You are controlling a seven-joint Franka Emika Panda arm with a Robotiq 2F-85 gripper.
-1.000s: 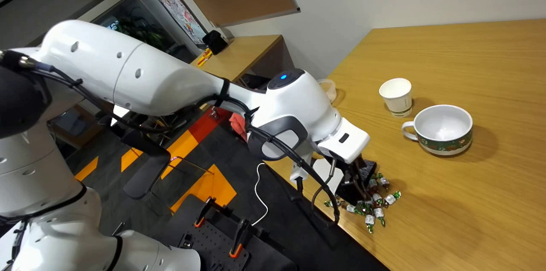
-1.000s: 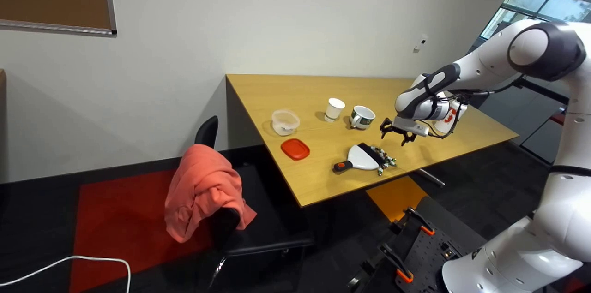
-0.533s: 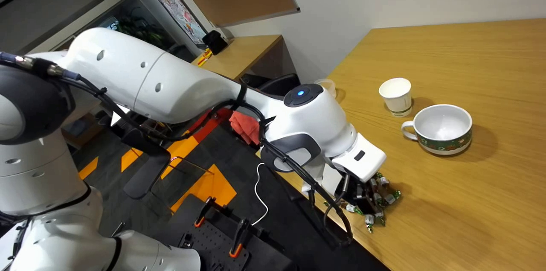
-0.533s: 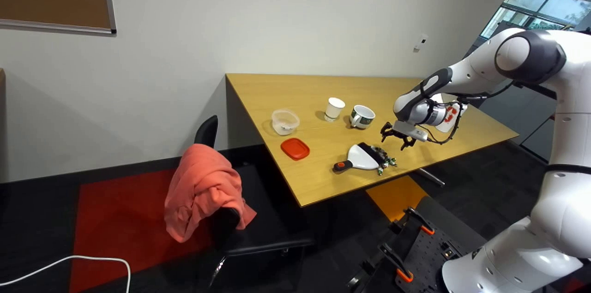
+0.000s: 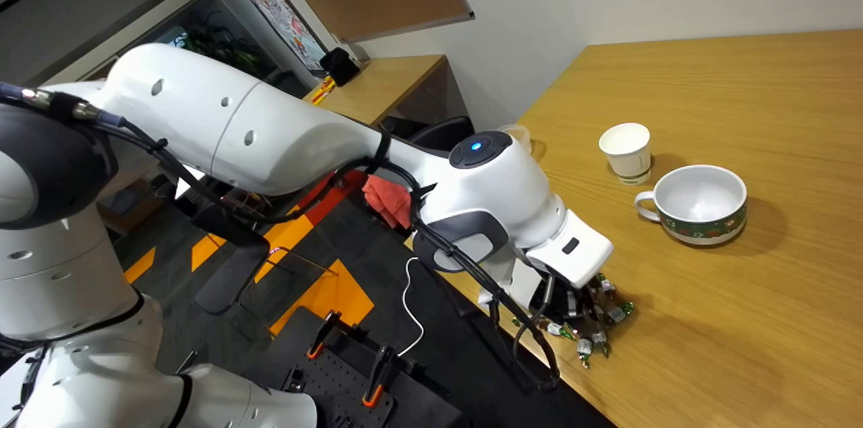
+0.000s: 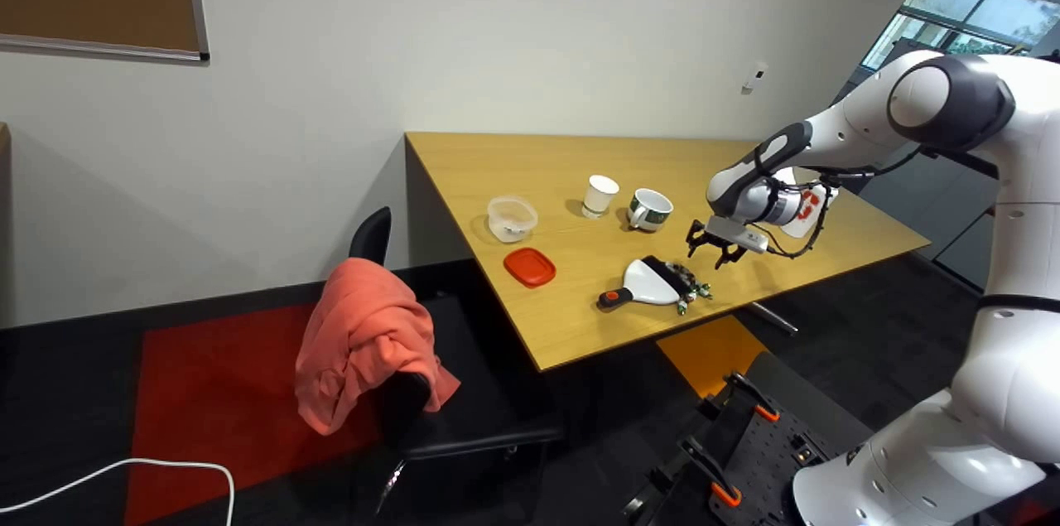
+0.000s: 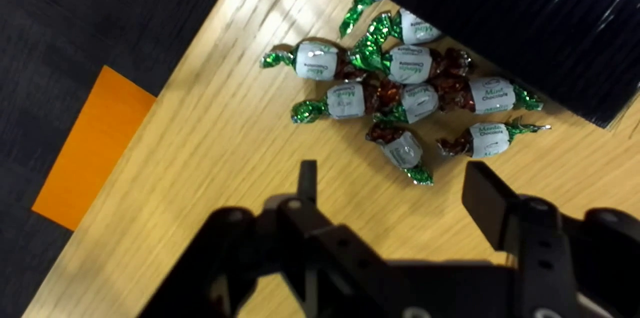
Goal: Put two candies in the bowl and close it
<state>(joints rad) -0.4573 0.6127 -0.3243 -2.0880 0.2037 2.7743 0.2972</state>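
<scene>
Several candies (image 7: 402, 151) in white, green and brown wrappers lie in a loose pile on the table; they also show in both exterior views. My gripper (image 7: 392, 164) is open over the table beside the pile, holding nothing. In the wrist view the nearest candy points its green end toward the gap between the fingertips; the height above it cannot be told. In an exterior view the gripper (image 6: 704, 259) appears just beyond the pile. A clear, round plastic bowl (image 6: 511, 219) stands uncovered at the table's far end, with its flat red lid (image 6: 530, 267) lying beside it.
A white brush (image 6: 650, 283) with black bristles (image 7: 510, 22) touches the pile. Between bowl and gripper stand a white paper cup (image 6: 600, 196) and a white mug (image 5: 701, 202) with a green band. The table's edge (image 7: 165, 92) runs close to the candies.
The arm has shifted over toward the candies and lower, then stopped. Over the last half second my jaws have drawn somewhat closer together. Table objects keep their places.
</scene>
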